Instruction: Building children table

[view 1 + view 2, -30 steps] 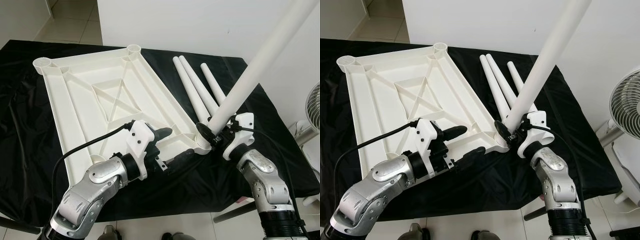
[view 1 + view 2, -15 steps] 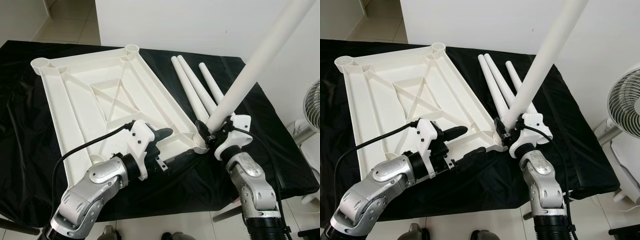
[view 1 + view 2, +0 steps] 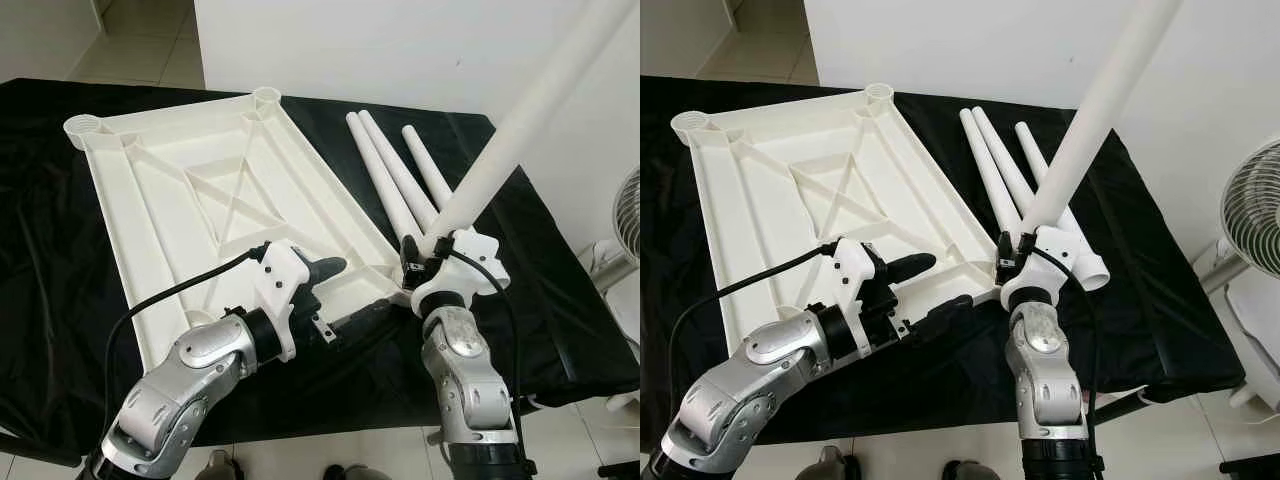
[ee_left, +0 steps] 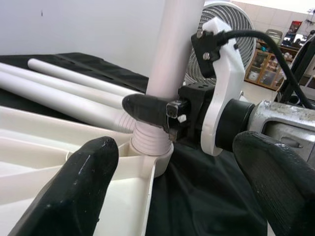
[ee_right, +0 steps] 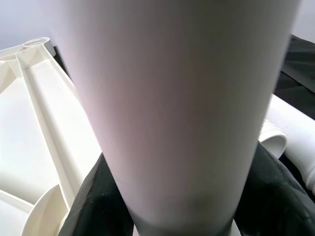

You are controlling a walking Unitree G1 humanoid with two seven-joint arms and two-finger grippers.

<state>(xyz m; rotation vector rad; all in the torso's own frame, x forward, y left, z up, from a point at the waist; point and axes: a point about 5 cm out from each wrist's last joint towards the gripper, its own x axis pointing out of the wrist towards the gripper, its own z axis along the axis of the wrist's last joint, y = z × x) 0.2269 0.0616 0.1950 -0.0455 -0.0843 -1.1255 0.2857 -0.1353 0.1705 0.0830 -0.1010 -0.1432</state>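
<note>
The left tool [image 3: 345, 295], fingers apart, hovers over the near edge of the upturned white tabletop [image 3: 190, 200] on the black-draped desk [image 3: 40, 230]. At the near right corner socket [image 4: 147, 152], the right tool [image 3: 1025, 250] is clamped on a white leg [image 3: 500, 160] whose threaded end sits in the socket, apparently not fully home. Judging by this, the build has barely started: three spare legs [image 3: 395, 180] lie to the right, three sockets open.

White ribbed tabletop [image 3: 200, 200] lies upside down; one white leg [image 3: 520, 130] stands in its near-right corner socket [image 4: 150, 150], three spare legs [image 3: 395, 175] lie right.
</note>
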